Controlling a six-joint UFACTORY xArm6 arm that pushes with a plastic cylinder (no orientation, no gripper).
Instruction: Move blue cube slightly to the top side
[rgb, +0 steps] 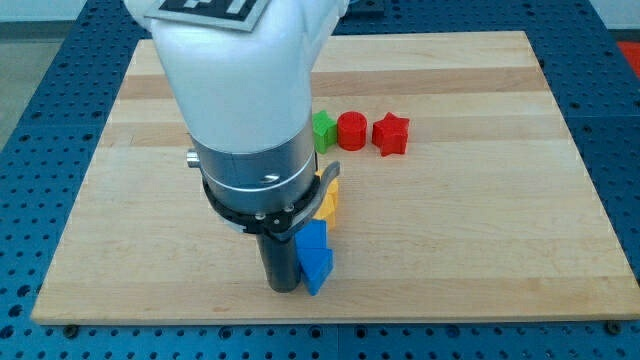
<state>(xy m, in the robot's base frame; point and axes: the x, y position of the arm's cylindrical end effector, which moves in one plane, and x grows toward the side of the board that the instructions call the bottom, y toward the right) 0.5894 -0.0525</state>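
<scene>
A blue block (312, 240), cube-like, sits near the bottom middle of the wooden board (480, 220). A second blue piece (318, 270) touches it from below; its shape is unclear. My tip (283, 289) is the lower end of the dark rod, just left of the blue blocks and touching or nearly touching them. The arm's white and grey body hides the board above and to the left of the rod.
A yellow block (329, 200) lies just above the blue ones, partly hidden by the arm. Further up, a green block (324, 131), a red cylinder (352, 130) and a red star (391, 134) stand in a row. The board's bottom edge is close below the tip.
</scene>
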